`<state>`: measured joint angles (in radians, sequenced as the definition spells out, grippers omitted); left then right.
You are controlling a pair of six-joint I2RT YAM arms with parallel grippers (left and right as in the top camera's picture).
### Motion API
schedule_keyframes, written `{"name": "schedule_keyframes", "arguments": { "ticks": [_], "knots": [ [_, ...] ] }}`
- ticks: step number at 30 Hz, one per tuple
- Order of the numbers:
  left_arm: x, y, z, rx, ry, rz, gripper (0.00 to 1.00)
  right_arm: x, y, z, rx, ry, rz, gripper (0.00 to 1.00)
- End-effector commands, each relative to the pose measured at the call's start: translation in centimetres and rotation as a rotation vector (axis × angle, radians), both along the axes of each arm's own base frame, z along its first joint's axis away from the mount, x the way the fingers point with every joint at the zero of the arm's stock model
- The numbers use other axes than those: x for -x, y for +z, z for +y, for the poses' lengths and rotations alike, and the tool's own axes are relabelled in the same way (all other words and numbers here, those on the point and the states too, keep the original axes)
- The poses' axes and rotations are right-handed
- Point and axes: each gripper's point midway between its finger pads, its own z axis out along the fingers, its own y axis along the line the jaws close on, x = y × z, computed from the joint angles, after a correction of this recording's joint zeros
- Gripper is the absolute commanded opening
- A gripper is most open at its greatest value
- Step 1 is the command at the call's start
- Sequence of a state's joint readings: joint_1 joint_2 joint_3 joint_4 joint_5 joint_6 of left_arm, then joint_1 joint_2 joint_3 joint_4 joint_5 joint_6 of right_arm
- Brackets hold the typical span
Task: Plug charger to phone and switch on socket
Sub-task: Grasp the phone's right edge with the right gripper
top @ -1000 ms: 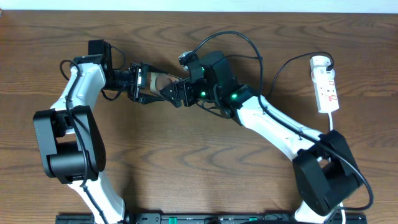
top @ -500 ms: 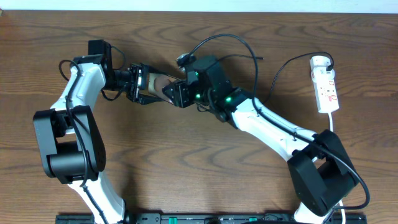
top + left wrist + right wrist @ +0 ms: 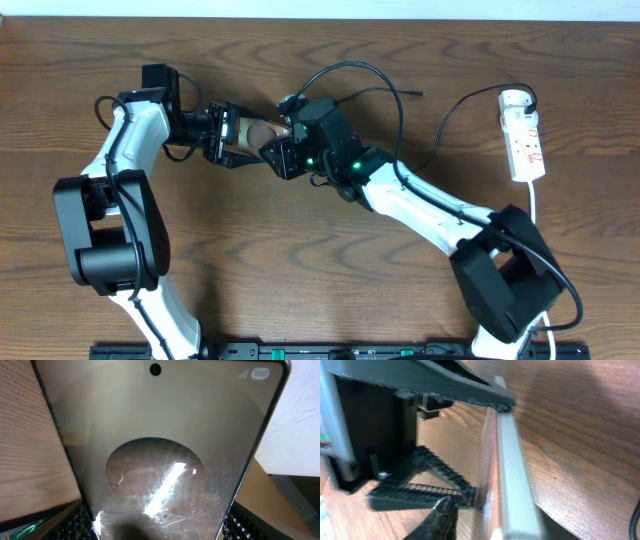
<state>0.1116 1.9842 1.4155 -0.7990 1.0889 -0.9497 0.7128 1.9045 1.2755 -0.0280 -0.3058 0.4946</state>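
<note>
While the left fingers (image 3: 238,143) clench the phone (image 3: 262,130) by its long sides, we see the right fingers (image 3: 280,158) right at the phone's free end. We cannot tell whether they are clenched or released. The charger (image 3: 372,66) arcs over the right arm. The socket (image 3: 523,135) lies far right on the desk (image 3: 300,280), well apart from the phone. The phone fills the left wrist view.

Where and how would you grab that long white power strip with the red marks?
Likely its middle, straight down from above: the white power strip lies flat on the wooden table, long and narrow, so jaws can close across its width.
</note>
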Motion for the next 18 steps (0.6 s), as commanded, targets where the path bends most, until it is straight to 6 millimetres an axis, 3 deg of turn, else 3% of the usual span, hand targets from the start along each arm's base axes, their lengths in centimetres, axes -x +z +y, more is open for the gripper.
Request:
{"name": "schedule_keyframes", "arguments": {
  "ticks": [1,3,8,11,13,18],
  "knots": [
    [-0.7,1.9,0.1,0.02,0.008,-0.043,0.22,-0.7,0.4,0.4,-0.013,-0.023,-0.011,0.22],
    [-0.7,1.9,0.1,0.02,0.008,-0.044,0.22,-0.7,0.5,0.5,-0.02,-0.027,-0.011,0.14],
    [-0.7,1.9,0.1,0.019,0.008,-0.044,0.22,-0.9,0.6,0.4,-0.021,-0.029,-0.011,0.14],
    [-0.7,1.9,0.1,0.019,0.006,-0.047,0.22,-0.9,0.8,0.5,-0.027,-0.028,-0.011,0.01],
    [-0.7,1.9,0.1,0.016,0.0,-0.057,0.24,-0.8,1.2,0.8,-0.039,-0.013,-0.008,0.01],
    [-0.8,1.9,0.5,0.005,-0.012,-0.093,0.73,-1.1,2.5,0.0,-0.051,-0.004,0.02,0.01]
  ]
}}
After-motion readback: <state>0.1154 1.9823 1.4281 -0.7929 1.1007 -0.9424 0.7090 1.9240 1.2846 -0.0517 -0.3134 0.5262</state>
